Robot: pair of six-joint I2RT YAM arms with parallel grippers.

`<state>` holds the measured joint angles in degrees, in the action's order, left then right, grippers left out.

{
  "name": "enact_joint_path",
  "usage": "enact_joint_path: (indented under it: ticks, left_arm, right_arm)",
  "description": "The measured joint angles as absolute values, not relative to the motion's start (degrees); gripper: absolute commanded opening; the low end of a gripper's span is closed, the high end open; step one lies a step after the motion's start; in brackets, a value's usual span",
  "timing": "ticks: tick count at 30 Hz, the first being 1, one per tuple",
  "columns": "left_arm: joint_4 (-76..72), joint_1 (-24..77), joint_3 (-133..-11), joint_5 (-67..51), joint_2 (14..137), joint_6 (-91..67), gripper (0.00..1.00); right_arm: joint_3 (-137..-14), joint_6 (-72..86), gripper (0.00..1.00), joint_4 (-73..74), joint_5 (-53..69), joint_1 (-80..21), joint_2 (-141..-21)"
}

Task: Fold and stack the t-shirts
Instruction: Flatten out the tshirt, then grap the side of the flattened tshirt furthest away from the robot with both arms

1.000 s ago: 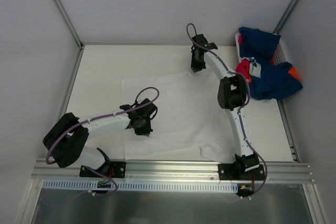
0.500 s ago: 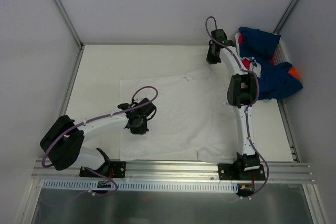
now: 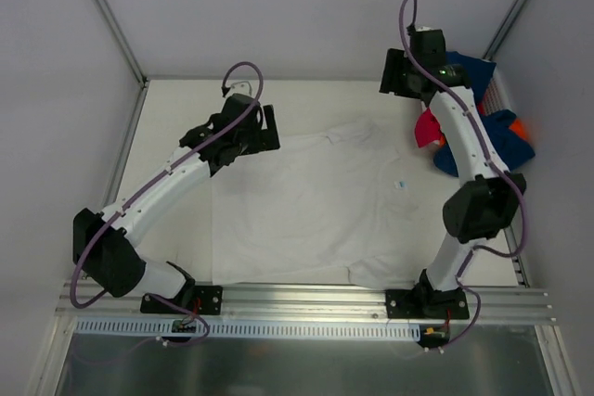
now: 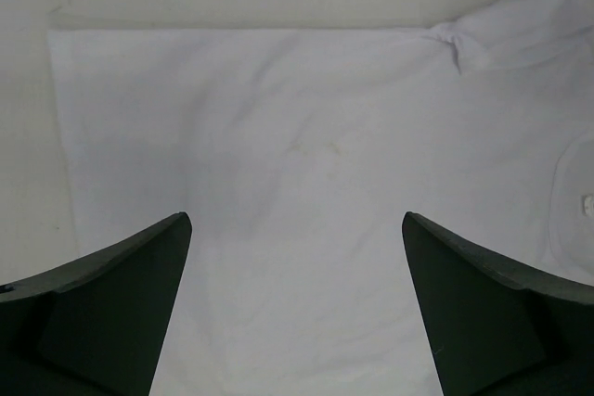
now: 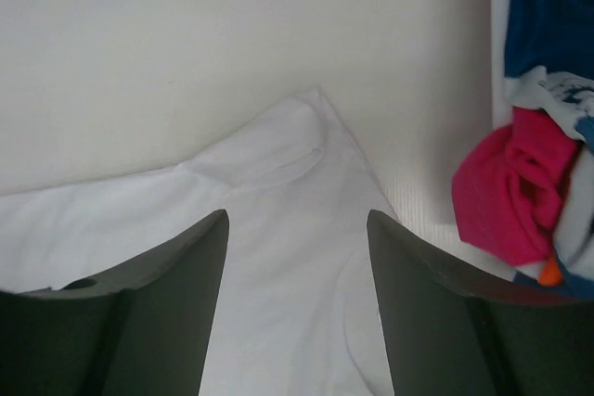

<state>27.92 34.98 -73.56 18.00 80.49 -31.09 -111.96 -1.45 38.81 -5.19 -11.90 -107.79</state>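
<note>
Now, shirt: plain white cloth t-shirt (image 3: 306, 206) lies flat mid-table, long axis left-right, collar end right, hem left.
Left gripper (image 3: 266, 127): jaws spread wide, holding nothing, hovering at the shirt's far edge toward the hem end; nearer arm for that end.
Right gripper (image 3: 394, 71): jaws parted, empty, above and beyond far sleeve (image 3: 357, 134).
Pile: crumpled navy, pinkish-red and orange shirts (image 3: 483, 141) just right of the collar, crowding the right arm.
Room: bare table (image 3: 176, 108) far and left; near sleeve close to front rail (image 3: 306, 299).
</note>
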Motion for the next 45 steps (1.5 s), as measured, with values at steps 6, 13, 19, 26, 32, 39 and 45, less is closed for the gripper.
enact_joint_path:
  ticks: [6, 13, 19, 26, 32, 39, 45]
  left_arm:
    - [26.1, 26.3, -68.4, 16.4, 80.1, -28.9, 0.99]
    - [25.0, 18.9, -65.5, 16.4, 84.2, -28.9, 0.99]
    - [23.6, 15.6, -66.3, 16.8, 93.3, -28.9, 0.99]
    - [22.2, 13.7, -72.5, 17.2, 104.8, -28.0, 0.99]
    - [22.1, 13.0, -75.0, 18.2, 107.3, -27.2, 0.99]
    - [21.8, 12.2, -78.9, 18.7, 107.7, -25.9, 0.99]
    - [21.4, 10.7, -81.0, 19.1, 110.7, -25.6, 0.98]
  right_arm:
    - [-97.8, -1.6, 0.63, 37.5, -4.5, -12.2, -93.7]
    - [-92.5, -0.9, 0.62, 37.0, -2.5, -12.4, -106.1]
    - [-94.5, -0.9, 0.62, 37.3, -2.1, -12.6, -113.6]
    - [-104.9, -1.1, 0.62, 37.5, -2.3, -12.6, -119.7]
    - [-113.5, -1.2, 0.62, 38.0, -2.1, -12.0, -125.7]
    - [-117.8, -1.1, 0.62, 38.9, -2.0, -10.9, -133.3]
    - [-120.3, -1.1, 0.61, 39.8, 0.0, -10.6, -138.1]
